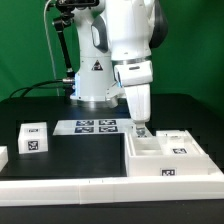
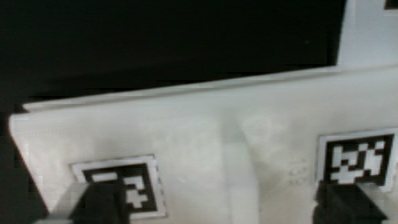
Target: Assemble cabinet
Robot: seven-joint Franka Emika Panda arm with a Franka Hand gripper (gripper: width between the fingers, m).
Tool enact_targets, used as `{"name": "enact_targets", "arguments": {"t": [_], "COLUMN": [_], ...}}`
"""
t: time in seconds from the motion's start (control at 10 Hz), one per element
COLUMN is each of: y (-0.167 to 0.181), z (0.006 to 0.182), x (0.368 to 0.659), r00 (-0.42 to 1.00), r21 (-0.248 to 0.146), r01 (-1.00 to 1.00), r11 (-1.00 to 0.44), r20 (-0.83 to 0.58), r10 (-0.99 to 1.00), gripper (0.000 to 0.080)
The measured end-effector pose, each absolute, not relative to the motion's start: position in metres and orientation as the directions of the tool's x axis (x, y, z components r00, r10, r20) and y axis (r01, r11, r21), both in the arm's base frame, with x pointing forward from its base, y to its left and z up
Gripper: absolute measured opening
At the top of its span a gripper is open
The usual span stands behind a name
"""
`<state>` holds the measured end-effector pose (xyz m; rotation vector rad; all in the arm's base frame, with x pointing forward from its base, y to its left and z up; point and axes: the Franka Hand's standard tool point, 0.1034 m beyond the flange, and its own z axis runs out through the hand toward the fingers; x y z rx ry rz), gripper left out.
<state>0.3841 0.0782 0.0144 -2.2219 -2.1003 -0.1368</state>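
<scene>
The cabinet (image 1: 168,156) is a large white box shell with tagged fronts, on the black table at the exterior view's right. My gripper (image 1: 143,127) hangs straight down beside its back left corner, fingertips below its top edge. In the wrist view the white cabinet surface (image 2: 231,130) fills the lower part of the frame, with one tag (image 2: 121,183) by one finger and another tag (image 2: 361,157) by the other. The gripper (image 2: 228,210) is open; its dark fingers (image 2: 96,206) stand wide apart with nothing pinched between them.
A small white tagged block (image 1: 33,137) sits at the exterior view's left, and another white piece (image 1: 3,157) is cut off at the left edge. The marker board (image 1: 95,126) lies in front of the robot pedestal (image 1: 92,85). A long white rail (image 1: 100,186) runs along the front.
</scene>
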Motion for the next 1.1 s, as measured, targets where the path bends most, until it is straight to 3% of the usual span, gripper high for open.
{"name": "enact_targets", "arguments": {"t": [0.1, 0.2, 0.4, 0.9, 1.0, 1.1], "y": [0.078, 0.076, 0.076, 0.075, 0.070, 0.069], "z": [0.014, 0.012, 0.011, 0.012, 0.024, 0.038], "x": [0.384, 0.382, 0.382, 0.382, 0.386, 0.392], "r00": [0.057, 0.062, 0.063, 0.069, 0.106, 0.113], "r21": [0.001, -0.005, -0.009, -0.015, -0.043, -0.036], "r01": [0.998, 0.998, 0.998, 0.998, 0.994, 0.993], "r11": [-0.057, -0.061, -0.063, -0.068, -0.102, -0.111], "r20": [0.120, 0.120, 0.120, 0.116, 0.083, 0.065], "r10": [0.991, 0.991, 0.991, 0.991, 0.991, 0.991], "gripper": [0.0391, 0.0391, 0.0066, 0.0067, 0.0067, 0.0067]}}
